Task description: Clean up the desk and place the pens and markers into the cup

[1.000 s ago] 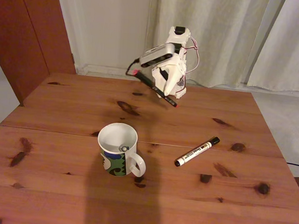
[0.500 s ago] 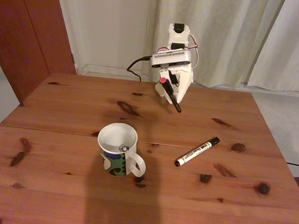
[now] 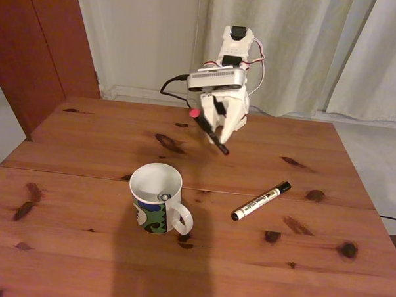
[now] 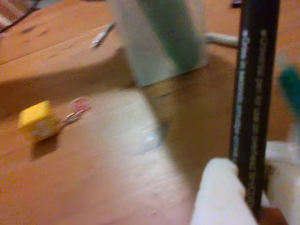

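In the fixed view my gripper [image 3: 214, 127] hangs above the far middle of the desk [image 3: 86, 150], shut on the thin black pen [image 3: 210, 132]. The pen slants, its red end at the upper left. The blurred wrist view shows the same black pen [image 4: 253, 93] standing upright, clamped between my white fingers [image 4: 219, 197]. The cup [image 3: 155, 200], white with a blue-and-green band, stands nearer the front, its handle to the right, with a small round end showing inside it. A white marker [image 3: 261, 200] with a black cap lies on the wood to the right of the cup.
Curtains and a wall close off the desk's far side, with a brown door at the back left. The wrist view shows a small yellow block [image 4: 40, 123], a reddish item [image 4: 80, 104] and a pale grey-green box [image 4: 159, 37] on the wood.
The wrist has turned with the black pen in it, so the pen now slants with its red end at the upper left. The cup and the white marker have not moved.
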Robot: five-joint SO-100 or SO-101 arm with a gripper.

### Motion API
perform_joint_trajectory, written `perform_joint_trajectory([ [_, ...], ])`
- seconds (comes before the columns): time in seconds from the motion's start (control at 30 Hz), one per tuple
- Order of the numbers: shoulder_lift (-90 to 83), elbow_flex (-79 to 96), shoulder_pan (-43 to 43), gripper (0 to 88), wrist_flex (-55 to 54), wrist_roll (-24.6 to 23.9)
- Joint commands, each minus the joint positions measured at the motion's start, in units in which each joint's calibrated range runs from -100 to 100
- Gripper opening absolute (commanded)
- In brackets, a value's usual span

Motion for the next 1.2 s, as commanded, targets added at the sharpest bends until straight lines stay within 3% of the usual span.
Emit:
perform_joint_trajectory([
  [0.0,-0.03,-4.17,2.69,0.9,-0.72,0.03],
  [0.33,4.02,-9.67,12.98,0.9,-0.72,0.56],
  [0.63,16.52,-21.66,13.3,0.9,-0.12,0.56],
  [1.17,26.45,-24.82,10.97,0.9,-0.72,0.24],
])
